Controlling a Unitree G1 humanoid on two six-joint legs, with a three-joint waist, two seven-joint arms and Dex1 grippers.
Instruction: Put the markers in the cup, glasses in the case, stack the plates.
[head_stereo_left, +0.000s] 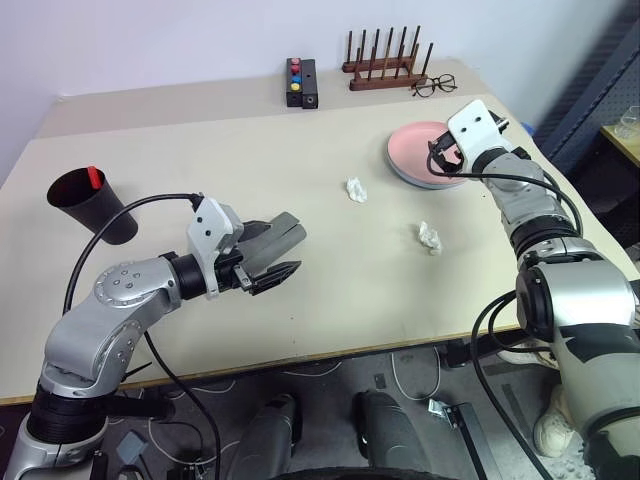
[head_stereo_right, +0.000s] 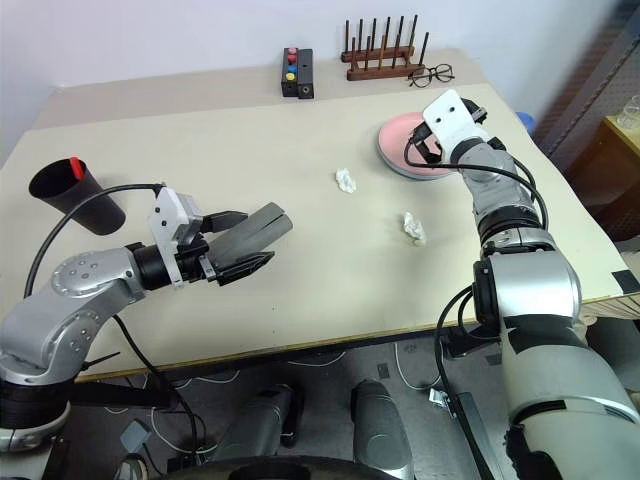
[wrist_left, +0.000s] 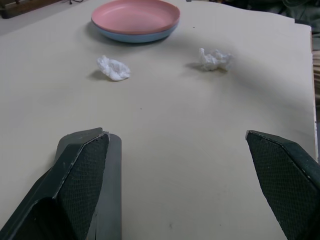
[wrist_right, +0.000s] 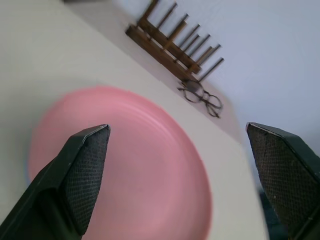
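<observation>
The pink plate lies stacked on the light blue plate at the table's far right. My right gripper hovers open just over the pink plate's near edge, with nothing between its fingers. At the far left stands the black cup, tilted in this view, with the red-capped marker poking out of its rim. My left gripper is open and empty above the table's near left part, pointing toward the plates. The glasses are at the back edge, beside the peg rack.
Two crumpled white paper wads lie mid-table. At the back edge stand a wooden peg rack, thin-framed clear spectacles and a black box with coloured buttons.
</observation>
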